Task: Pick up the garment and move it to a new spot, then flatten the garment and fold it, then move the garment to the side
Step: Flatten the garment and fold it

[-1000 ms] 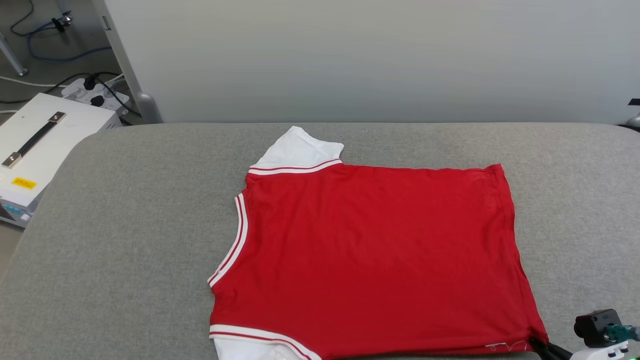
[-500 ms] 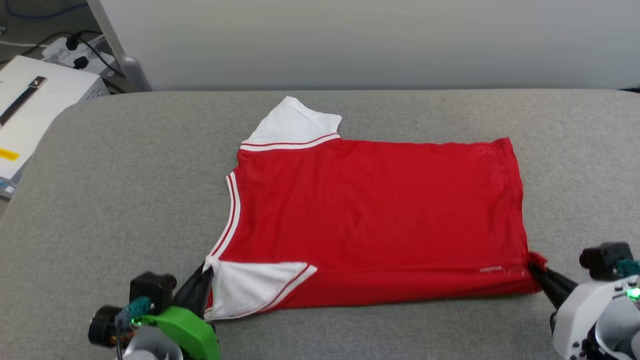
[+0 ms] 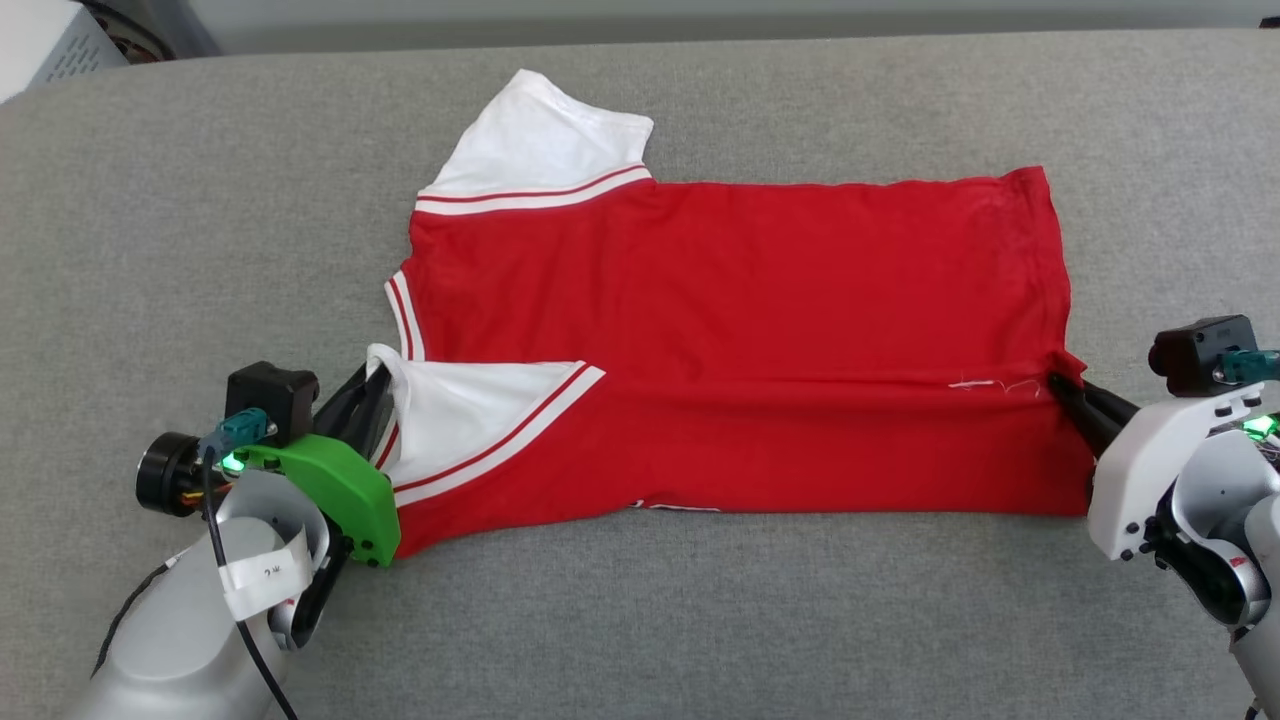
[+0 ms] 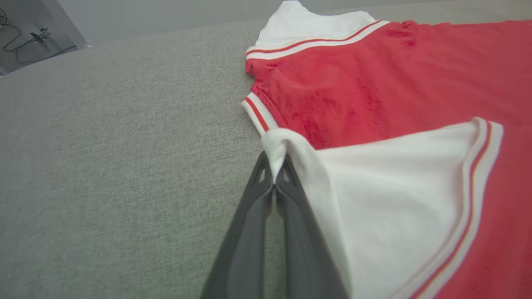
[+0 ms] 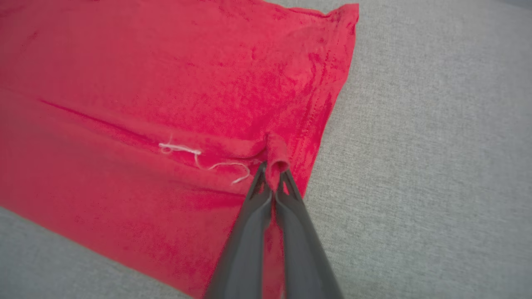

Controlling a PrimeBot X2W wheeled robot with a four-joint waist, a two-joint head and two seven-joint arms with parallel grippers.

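Note:
The garment, a red T-shirt with white sleeves and striped trim, lies print side down on the grey surface. Its near strip is folded over onto the body, and the near white sleeve lies on the red cloth. My left gripper is shut on that sleeve's tip, fingers pinched together at the collar side. My right gripper is shut on a bunched bit of the red hem corner, next to loose white threads. The far sleeve lies flat.
The grey padded surface stretches wide to the left, right and front of the shirt. A white box corner shows beyond its far left edge.
The head camera has tilted down. Both grippers have carried the shirt's near edge further toward the far side, so the folded strip is wider and the near sleeve lies higher on the body.

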